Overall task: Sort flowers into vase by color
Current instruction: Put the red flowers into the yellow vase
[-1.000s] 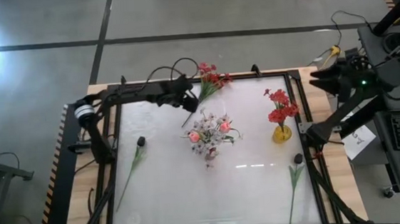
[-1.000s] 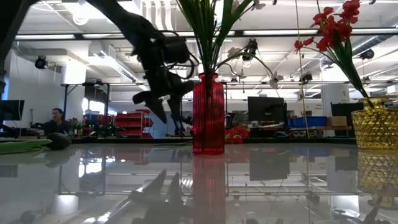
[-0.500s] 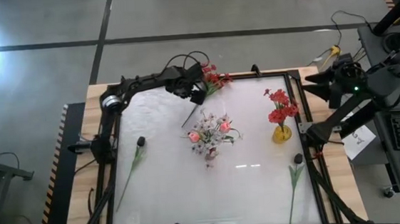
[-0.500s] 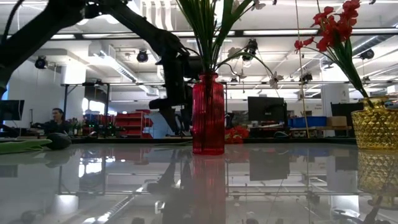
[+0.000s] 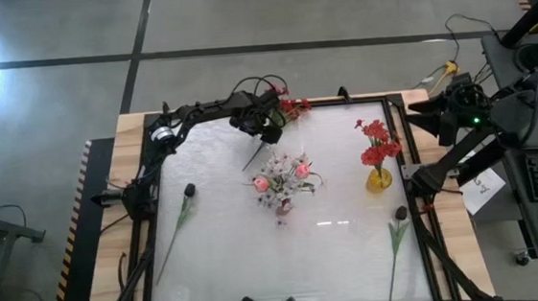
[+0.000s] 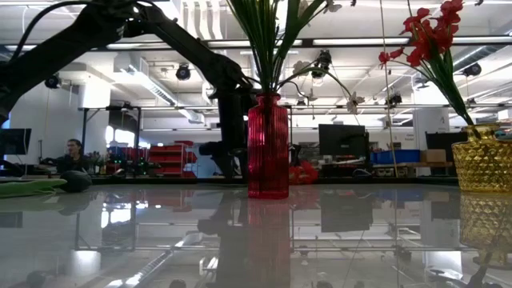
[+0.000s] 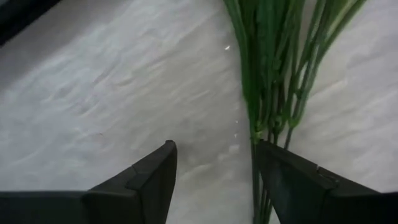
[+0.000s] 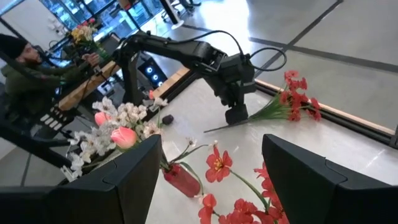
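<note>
– Where is the left gripper [image 5: 269,131]?

– Near the table's [image 5: 344,250] far edge, low over the red spray [image 5: 281,114] lying there. Its fingers [image 7: 146,177] are spread wide on the white top, and the bundle of green stalks [image 7: 273,93] runs along the inside of one finger (touching or just beside, I cannot tell). Nothing is clamped.

– And the other flowers?

– A red vase [image 6: 267,146] stands about mid-table with white sprays and two pink buds [image 5: 282,176] in it. A yellow vase [image 5: 379,178] near the right edge holds red blossoms [image 5: 377,140]. One single stem with a dark bud [image 5: 182,215] lies near the left edge, another [image 5: 396,232] towards the near right corner.

– The right gripper [image 8: 205,180]?

– Parked off the table past its right edge, up in the air. Its fingers [image 8: 109,186] stand wide apart with nothing between them, looking across at the vases and the other arm
</note>
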Robot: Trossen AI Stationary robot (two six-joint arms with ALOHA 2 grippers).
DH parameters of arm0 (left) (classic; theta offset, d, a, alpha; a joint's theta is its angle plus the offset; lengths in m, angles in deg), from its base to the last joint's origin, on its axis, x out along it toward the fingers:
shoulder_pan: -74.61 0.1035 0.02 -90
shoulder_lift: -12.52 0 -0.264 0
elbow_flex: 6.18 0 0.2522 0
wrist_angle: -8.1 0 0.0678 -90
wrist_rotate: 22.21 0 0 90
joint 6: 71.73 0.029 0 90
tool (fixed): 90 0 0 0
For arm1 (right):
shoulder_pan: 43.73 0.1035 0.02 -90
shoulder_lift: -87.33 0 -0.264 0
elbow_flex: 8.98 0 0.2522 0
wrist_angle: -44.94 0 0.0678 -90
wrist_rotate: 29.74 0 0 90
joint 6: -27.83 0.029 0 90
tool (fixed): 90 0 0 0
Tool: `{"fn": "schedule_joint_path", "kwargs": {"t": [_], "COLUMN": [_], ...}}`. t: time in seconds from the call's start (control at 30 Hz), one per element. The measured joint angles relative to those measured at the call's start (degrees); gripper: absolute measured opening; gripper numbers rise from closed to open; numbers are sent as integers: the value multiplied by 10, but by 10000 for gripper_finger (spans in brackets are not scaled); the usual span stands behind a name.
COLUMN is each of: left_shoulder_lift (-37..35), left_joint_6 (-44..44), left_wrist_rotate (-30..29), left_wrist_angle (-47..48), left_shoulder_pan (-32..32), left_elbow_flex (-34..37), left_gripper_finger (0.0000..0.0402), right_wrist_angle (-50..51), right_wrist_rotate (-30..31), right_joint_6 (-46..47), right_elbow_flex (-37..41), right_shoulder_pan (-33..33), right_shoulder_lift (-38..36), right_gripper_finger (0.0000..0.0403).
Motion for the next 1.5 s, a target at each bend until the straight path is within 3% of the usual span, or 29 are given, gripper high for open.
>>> {"fn": "schedule_joint_path", "kwargs": {"t": [0.3,0.43,0.8,1.0,1.5], "left_shoulder_lift": [-2,-2,-17,-16,9], "left_joint_6": [13,15,3,-9,-24], "left_wrist_rotate": [18,-12,-30,-31,-60], "left_wrist_angle": [1,-4,4,-38,-75], "left_shoulder_pan": [-37,-55,-89,-87,-114], "left_elbow_flex": [0,1,2,4,26], "left_gripper_finger": [131,120,188,232,228], "right_wrist_angle": [-2,-3,-3,-3,-5], "right_wrist_rotate": [19,20,19,19,19], "right_joint_6": [26,39,59,70,79], "right_elbow_flex": [0,0,0,0,0], "right_shoulder_pan": [0,0,0,0,0], "right_shoulder_lift": [1,3,23,24,37], "right_gripper_finger": [270,270,270,270,270]}}
